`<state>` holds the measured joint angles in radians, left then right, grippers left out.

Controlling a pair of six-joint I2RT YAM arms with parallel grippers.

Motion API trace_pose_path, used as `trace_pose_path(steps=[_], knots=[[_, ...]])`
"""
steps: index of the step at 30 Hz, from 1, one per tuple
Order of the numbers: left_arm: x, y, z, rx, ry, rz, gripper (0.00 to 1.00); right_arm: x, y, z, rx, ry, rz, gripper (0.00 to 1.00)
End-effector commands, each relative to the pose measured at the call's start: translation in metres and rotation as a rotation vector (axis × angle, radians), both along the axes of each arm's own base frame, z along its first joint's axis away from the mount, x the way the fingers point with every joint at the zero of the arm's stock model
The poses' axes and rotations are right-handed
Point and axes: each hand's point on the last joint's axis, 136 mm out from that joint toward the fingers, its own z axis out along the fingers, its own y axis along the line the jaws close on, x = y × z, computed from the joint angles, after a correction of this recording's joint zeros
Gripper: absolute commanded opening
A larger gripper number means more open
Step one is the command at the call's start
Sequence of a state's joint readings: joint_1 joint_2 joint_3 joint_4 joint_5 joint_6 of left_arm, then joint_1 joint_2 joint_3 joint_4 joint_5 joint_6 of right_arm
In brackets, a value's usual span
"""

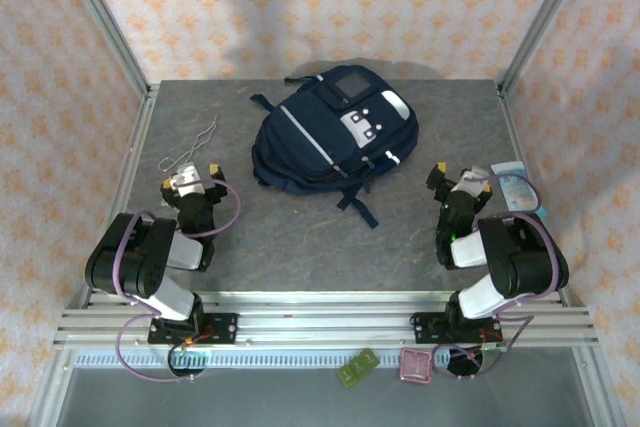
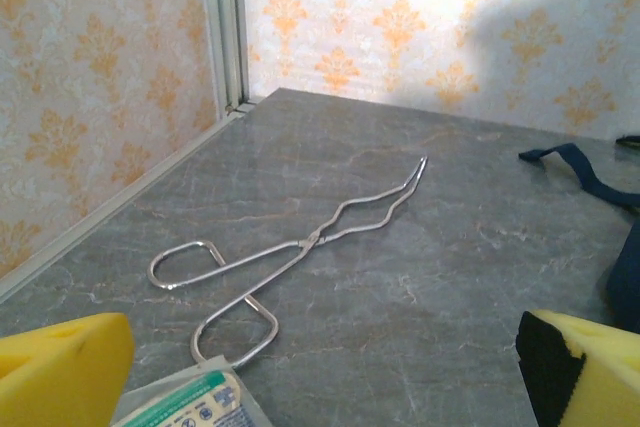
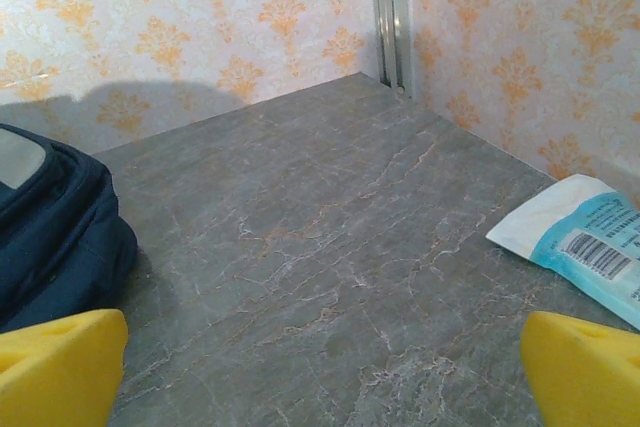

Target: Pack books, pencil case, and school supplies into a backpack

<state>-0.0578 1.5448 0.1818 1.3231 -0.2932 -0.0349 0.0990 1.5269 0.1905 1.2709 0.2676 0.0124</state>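
The navy backpack (image 1: 330, 137) lies flat at the back middle of the table, grey patch up, straps trailing toward the front. Its side also shows in the right wrist view (image 3: 50, 237), and one strap (image 2: 575, 162) in the left wrist view. My left gripper (image 1: 192, 187) rests low at the left, open, with nothing between its yellow pads (image 2: 60, 367). My right gripper (image 1: 455, 185) is at the right, also open and empty, over bare table between its pads (image 3: 585, 367). Books, pencil case and the other supplies are out of view.
Thin wire tongs (image 2: 300, 247) lie ahead of the left gripper, and a small green-labelled packet (image 2: 190, 402) sits just under it. A pale blue-and-white packet (image 3: 585, 242) lies near the right wall. A small green piece (image 1: 355, 367) and a pink one (image 1: 415, 365) lie below the front rail.
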Motion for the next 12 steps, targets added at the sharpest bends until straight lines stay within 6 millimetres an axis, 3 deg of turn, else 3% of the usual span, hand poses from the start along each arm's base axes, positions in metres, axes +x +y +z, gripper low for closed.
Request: trace_pose_path(steps=[1, 12], knots=[[0.0043, 0.0024, 0.0154, -0.013, -0.061, 0.007, 1.0, 0.005, -0.0007, 0.0112, -0.01, -0.03, 0.005, 1.0], [0.0027, 0.0033, 0.017, -0.005, -0.071, 0.015, 1.0, 0.0067, -0.0008, 0.01, -0.004, -0.023, 0.016, 1.0]])
